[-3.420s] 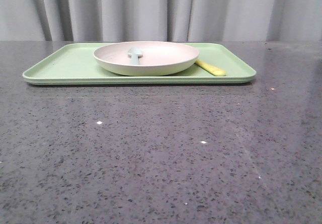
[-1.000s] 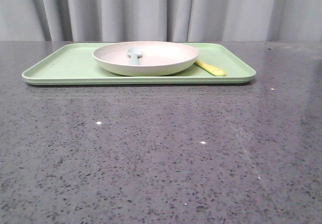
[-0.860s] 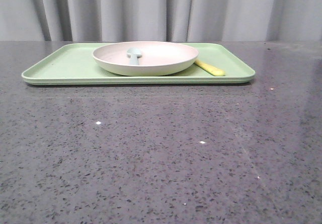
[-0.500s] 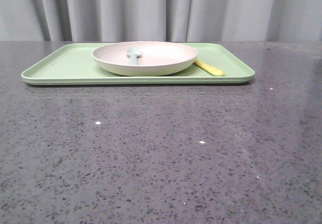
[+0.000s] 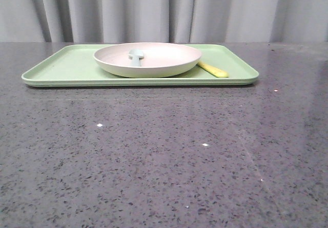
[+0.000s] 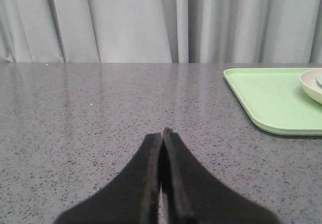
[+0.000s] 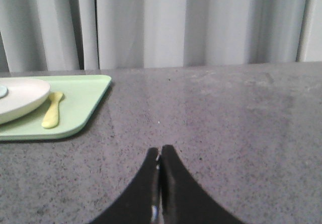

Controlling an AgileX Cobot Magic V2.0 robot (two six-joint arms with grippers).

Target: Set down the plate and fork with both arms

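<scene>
Currently both the left gripper (image 6: 162,183) and right gripper (image 7: 160,183) are pressed together, empty, low over the counter (image 5: 164,156). Plate (image 5: 147,59) on the tray (image 5: 56,66), between and beyond them; yellow utensil (image 7: 52,110) alongside. Fits either pre-pickup or finished placement.

Left gripper (image 6: 162,133): black fingers pressed together, nothing between them, above the speckled grey table (image 6: 100,113). Green tray (image 6: 271,95) lies well apart from the fingers on the table. Pale plate (image 6: 313,85) sits on it, cut off at the frame edge; its contents are unclear. Grey curtain (image 6: 131,22) behind.
</scene>
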